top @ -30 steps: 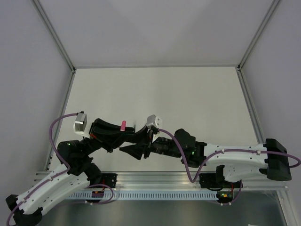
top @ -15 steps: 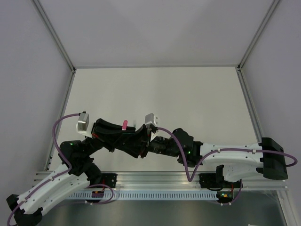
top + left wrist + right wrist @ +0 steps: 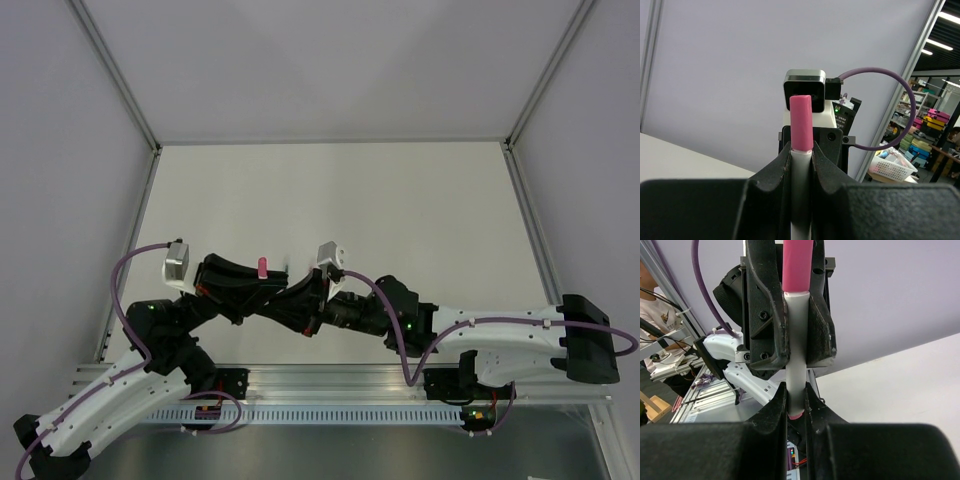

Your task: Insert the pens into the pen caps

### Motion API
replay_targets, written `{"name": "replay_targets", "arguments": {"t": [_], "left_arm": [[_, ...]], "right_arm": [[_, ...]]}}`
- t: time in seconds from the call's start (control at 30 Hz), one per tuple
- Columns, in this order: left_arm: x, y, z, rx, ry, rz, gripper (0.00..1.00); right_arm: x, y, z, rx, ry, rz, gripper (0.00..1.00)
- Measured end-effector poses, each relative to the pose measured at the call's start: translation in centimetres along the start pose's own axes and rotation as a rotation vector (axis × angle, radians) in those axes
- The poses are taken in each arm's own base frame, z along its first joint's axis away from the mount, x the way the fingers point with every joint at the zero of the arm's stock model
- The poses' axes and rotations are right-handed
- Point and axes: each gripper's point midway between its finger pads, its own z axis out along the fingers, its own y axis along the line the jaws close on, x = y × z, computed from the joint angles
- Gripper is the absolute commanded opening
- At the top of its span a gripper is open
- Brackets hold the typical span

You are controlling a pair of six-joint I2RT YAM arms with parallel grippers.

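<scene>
Two arms, the left arm (image 3: 110, 395) and the right arm (image 3: 510, 335), meet above the near part of the table (image 3: 400, 200), and both hold one thing: the white pen (image 3: 796, 347). I judge the main risk to lie there. If either arm travels while the other does not let go, the thin barrel gets bent, twisted or dragged through a grip.

The left gripper (image 3: 801, 156) is clenched on the barrel just under the pink end (image 3: 801, 122). The right gripper (image 3: 795, 399) pinches the same barrel lower down, just above a thin pink ring (image 3: 796, 415). The two sets of fingers (image 3: 767, 315) sit almost touching, so a small misjudged shift could knock them together. The right hold is close to the barrel's low end, so if the left lets go, the pen may pivot, slip out and fall. Whether the pink end is a seated cap or part of the pen I cannot tell.

A faint teal tip and a faint pink one, perhaps of other pens or caps, show on the table just behind the grippers, and the joined wrists hide the table beneath them. From the left wrist, the right arm's camera (image 3: 805, 82) and its purple cable (image 3: 874, 70) stand right behind the pen. They crowd any lift or turn on that side.
</scene>
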Motion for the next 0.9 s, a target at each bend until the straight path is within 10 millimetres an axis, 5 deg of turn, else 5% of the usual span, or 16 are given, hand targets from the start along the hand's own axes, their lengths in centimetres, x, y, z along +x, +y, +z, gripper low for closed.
{"name": "replay_targets", "arguments": {"t": [0.23, 0.33, 0.37, 0.47, 0.9], "left_arm": [[0.0, 0.0, 0.0, 0.0, 0.0, 0.001, 0.02], [0.0, 0.0, -0.1, 0.0, -0.001, 0.002, 0.02], [0.0, 0.0, -0.1, 0.0, -0.001, 0.001, 0.02], [0.3, 0.2, -0.1, -0.006, 0.002, -0.001, 0.02], [0.2, 0.5, -0.1, -0.021, -0.007, -0.001, 0.02]], "right_arm": [[-0.4, -0.1, -1.1, 0.011, 0.002, -0.013, 0.0], [-0.4, -0.1, -1.2, 0.012, 0.005, -0.017, 0.21], [-0.3, -0.1, -1.2, 0.014, 0.006, -0.017, 0.34], [-0.4, -0.2, -1.2, 0.016, 0.005, -0.025, 0.48], [-0.7, 0.3, 0.1, -0.007, 0.021, -0.039, 0.44]]}}
